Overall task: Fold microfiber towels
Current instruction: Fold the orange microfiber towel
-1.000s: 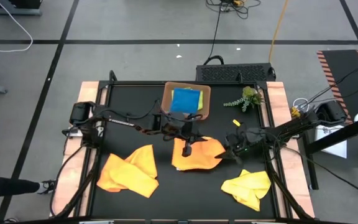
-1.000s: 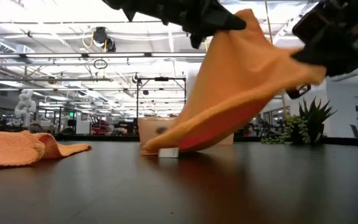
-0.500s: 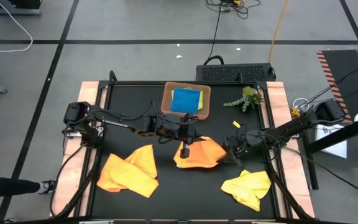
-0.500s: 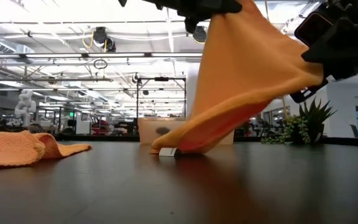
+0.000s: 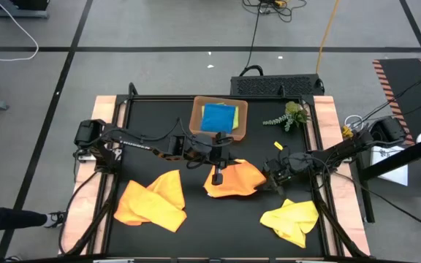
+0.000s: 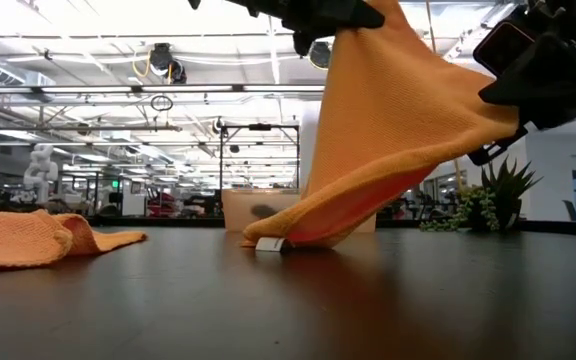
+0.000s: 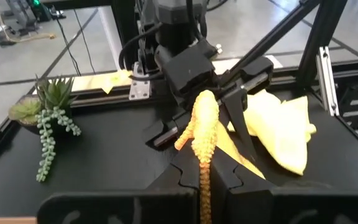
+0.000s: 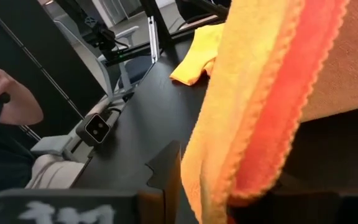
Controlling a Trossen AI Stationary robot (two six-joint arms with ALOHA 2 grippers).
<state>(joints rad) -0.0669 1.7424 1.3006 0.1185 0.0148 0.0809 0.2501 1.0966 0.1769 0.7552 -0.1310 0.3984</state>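
An orange microfiber towel (image 5: 236,179) is held up between both grippers over the middle of the table. Its lower end with a white tag (image 6: 271,244) rests on the tabletop. My left gripper (image 5: 218,174) is shut on its left upper part. My right gripper (image 5: 271,177) is shut on its right part. A second orange towel (image 5: 152,201) lies crumpled at the near left. A yellow towel (image 5: 292,219) lies at the near right. A blue towel (image 5: 218,117) lies on a lime green one in the brown tray (image 5: 241,106). My left gripper pinches a bunched, stitched edge of the orange towel (image 7: 202,149) between its two fingers, coming from above. The cloth hangs down from it (image 6: 368,60). My right gripper pinches the towel's hemmed edge (image 8: 247,130) at the right corner (image 6: 503,118). The cloth runs fairly taut between the two holds, and only its lower end is on the table.
A small green plant sprig (image 5: 287,117) lies at the far right beside the tray. A small yellow bit (image 5: 277,145) lies on the table near my right gripper. A person's arm (image 8: 2,93) shows beyond the table's left side.
My left gripper has gone up with its part of the orange towel, which now stands steeper. My right gripper has shifted a little toward the table's right. The towel's lower end has slid a little along the table and stays down.
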